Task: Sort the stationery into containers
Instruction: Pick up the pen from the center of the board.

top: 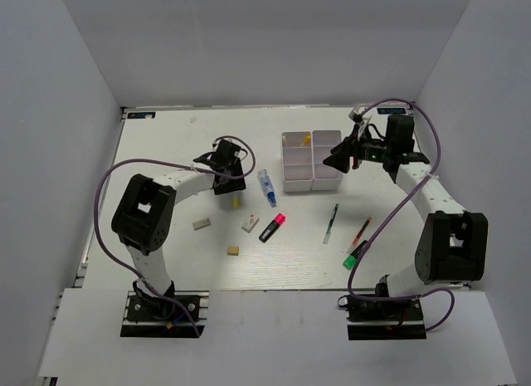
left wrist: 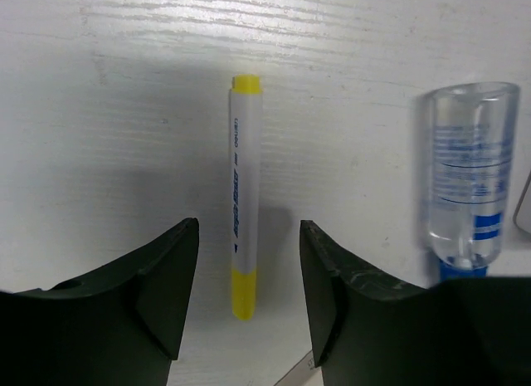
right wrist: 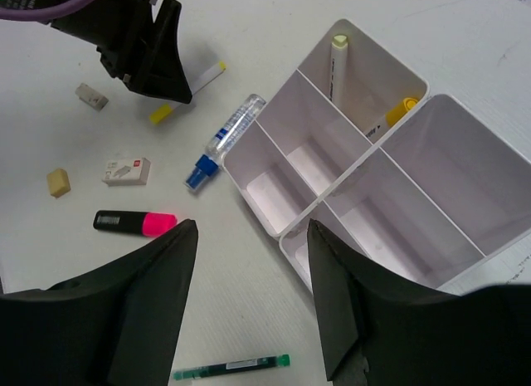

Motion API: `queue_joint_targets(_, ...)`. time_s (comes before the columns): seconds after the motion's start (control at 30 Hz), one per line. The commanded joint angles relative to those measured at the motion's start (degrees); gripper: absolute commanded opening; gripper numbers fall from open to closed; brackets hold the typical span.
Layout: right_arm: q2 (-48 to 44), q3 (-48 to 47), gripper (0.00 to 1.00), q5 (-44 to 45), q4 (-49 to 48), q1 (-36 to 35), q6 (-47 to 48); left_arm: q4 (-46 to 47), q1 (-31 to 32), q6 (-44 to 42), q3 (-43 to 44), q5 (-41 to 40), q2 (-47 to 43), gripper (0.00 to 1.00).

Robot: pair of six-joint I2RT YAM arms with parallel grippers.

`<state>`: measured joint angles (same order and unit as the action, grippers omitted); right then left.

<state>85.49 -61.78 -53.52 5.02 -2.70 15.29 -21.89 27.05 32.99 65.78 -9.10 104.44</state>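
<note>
My left gripper [top: 227, 188] is open and low over a white marker with yellow ends [left wrist: 245, 195]; the marker lies on the table between the fingers [left wrist: 170, 270], untouched. A clear, blue-capped bottle [left wrist: 467, 183] lies just to its right. My right gripper [top: 337, 159] is open and empty, held above the near right part of the white six-compartment container [right wrist: 286, 83]. One far compartment holds a white marker [right wrist: 338, 64] and a yellow-tipped item [right wrist: 401, 109]. A pink-and-black highlighter [top: 272, 227], a green pen [top: 331, 222], a red pen [top: 359, 233] and a green highlighter [top: 354, 256] lie on the table.
A white eraser [top: 250, 224], a grey-white eraser [top: 202, 223] and a tan eraser [top: 234, 251] lie left of centre. White walls close the table at the back and sides. The left arm's purple cable loops over the left side.
</note>
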Motion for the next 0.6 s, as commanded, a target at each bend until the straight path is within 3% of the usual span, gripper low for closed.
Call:
queue_joint_targets(0.0, -1.9, -0.3, 0.61, -2.2, 0.1, 0.1, 0.2, -0.8, -0.9, -0.7, 3.0, 0.2, 1.3, 0.62)
queue_joint_targets(0.23, -4.0, 0.3, 0.58, -2.4, 2.1, 0.1, 1.5, -5.8, -0.9, -2.3, 8.9, -2.3, 6.1, 0.43)
queue_joint_targets(0.43, -5.6, 2.2, 0.58, -2.2, 2.0, 0.0, 1.2, -6.9, -0.9, -3.4, 9.0, -2.8, 7.2, 0.4)
queue_joint_targets(0.53, -5.9, 2.3, 0.64, -1.9, 2.0, 0.2, 1.3, -6.9, -0.9, -3.4, 7.9, -2.2, 7.2, 0.26)
queue_joint_targets(0.57, -5.9, 2.3, 0.82, -1.8, 2.3, 0.2, 1.6, -6.3, -0.9, -3.4, 7.9, -0.8, 6.5, 0.2)
